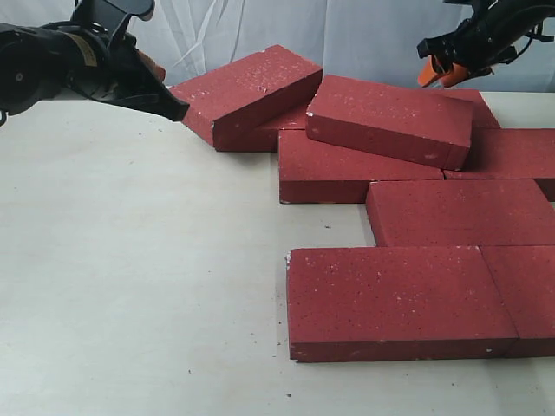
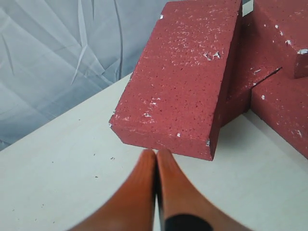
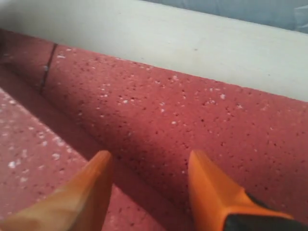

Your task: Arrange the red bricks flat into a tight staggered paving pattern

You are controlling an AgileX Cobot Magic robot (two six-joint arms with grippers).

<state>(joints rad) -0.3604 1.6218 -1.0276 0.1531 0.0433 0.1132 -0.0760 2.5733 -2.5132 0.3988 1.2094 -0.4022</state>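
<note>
Several red bricks lie on the white table. One red brick (image 1: 251,87) (image 2: 185,72) leans tilted on another at the back left. A second one (image 1: 390,117) rests askew on top of flat bricks. Others lie flat: one in the middle (image 1: 347,169), one to its right (image 1: 460,212) and a front pair (image 1: 390,299). My left gripper (image 1: 172,106) (image 2: 156,154) is shut and empty, its tips just short of the tilted brick's end face. My right gripper (image 1: 438,74) (image 3: 149,161) hangs open above a back brick (image 3: 192,110), holding nothing.
The white table (image 1: 130,260) stretches left and forward of the bricks. A grey-white curtain (image 1: 364,35) hangs behind the table. In the right wrist view the table's far strip (image 3: 168,33) runs beyond the bricks.
</note>
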